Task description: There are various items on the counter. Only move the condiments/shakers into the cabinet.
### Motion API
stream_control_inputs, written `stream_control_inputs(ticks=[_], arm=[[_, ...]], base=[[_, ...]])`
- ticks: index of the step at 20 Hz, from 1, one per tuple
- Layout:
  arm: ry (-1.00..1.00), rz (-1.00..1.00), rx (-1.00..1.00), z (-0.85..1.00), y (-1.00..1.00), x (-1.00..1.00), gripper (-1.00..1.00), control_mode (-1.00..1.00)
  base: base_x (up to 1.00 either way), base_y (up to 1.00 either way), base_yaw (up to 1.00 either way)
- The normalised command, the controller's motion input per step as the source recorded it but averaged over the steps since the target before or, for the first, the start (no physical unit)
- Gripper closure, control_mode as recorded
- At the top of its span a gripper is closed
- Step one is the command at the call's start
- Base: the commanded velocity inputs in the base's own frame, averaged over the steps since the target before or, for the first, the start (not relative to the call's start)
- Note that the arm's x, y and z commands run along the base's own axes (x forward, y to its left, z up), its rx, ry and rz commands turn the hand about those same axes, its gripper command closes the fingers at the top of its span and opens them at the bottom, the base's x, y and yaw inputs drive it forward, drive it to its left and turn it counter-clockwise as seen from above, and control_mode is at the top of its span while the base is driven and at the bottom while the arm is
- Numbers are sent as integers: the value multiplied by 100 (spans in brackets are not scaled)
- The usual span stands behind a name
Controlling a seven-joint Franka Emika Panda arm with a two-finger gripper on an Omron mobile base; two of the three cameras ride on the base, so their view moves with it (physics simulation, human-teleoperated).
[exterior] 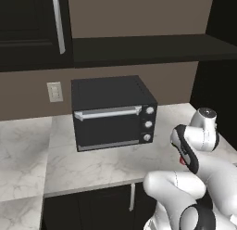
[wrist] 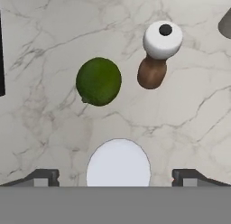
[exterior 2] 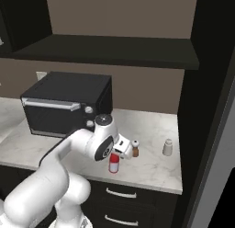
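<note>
Lined up over the red squeeze bottle (exterior 2: 114, 163), jaws spread wide and gripping nothing.

In the hand view I look straight down on the bottle's white cap (wrist: 118, 162), sitting between my two finger tips (wrist: 45, 177) with clear marble on both sides. I judge this to be the approach for the first pick: next I need to descend squarely, close on the bottle's body, then lift it well up to the cabinet (exterior 2: 114, 50) shelf above. The gripper (exterior 2: 121, 148) hovers above the counter (exterior 2: 147, 126). The brown wooden shaker (wrist: 155, 56) stands just beyond the cap and the green fruit (wrist: 98, 81) beside that; both are near enough to clip on the way down, and the fruit must stay put. The white shaker (exterior 2: 167, 147) stands well apart by the dark wall, the toaster oven (exterior 2: 64, 105) off to the other side.
</note>
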Motion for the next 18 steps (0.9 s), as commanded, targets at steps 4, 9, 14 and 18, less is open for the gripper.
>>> stream_control_inputs(ticks=[4, 9, 14, 18], arm=[[0, 0, 0, -5, 0, 0, 100, -100], [-6, 0, 0, 11, 0, -13, 100, -100], [-24, 0, 0, 85, 9, -17, 100, -100], [-26, 1, -2, 100, 36, -13, 100, -100]], base=[[0, 0, 0], [0, 0, 0], [0, 0, 0], [0, 0, 0]])
